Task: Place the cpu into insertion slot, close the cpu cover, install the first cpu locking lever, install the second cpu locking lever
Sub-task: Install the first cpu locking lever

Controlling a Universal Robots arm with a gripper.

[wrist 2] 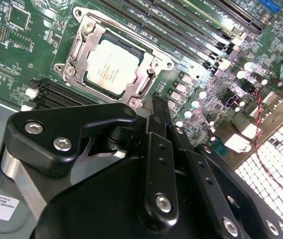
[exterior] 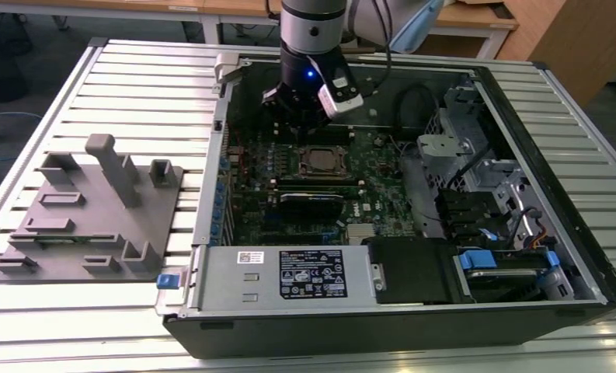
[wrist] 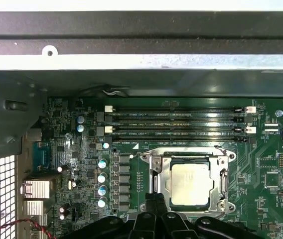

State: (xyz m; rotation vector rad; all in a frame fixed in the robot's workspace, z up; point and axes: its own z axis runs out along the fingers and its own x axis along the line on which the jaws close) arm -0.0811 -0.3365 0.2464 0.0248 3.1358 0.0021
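The cpu (wrist 2: 112, 67) lies flat in the insertion slot (wrist 2: 68, 69) on the green motherboard, its dull silver top showing through the window of the cpu cover (wrist 2: 95, 34), which lies down over it. In the exterior view the cpu (exterior: 323, 161) sits mid-board, and my gripper (exterior: 305, 132) hangs just beyond it, above the memory slots. Both wrist views show my black fingers (wrist 2: 156, 117) pressed together with nothing between them, their tips close to the socket's edge. In the first wrist view my gripper (wrist: 154, 200) points at the corner of the cover (wrist: 157, 164) around the cpu (wrist: 190, 184).
An open computer case (exterior: 209, 194) lies on a slatted metal table. Long black memory slots (wrist: 176, 122) run beside the socket. A grey plastic fixture (exterior: 95, 210) stands at the exterior view's left. Drive bays and cables (exterior: 494, 202) crowd the exterior view's right.
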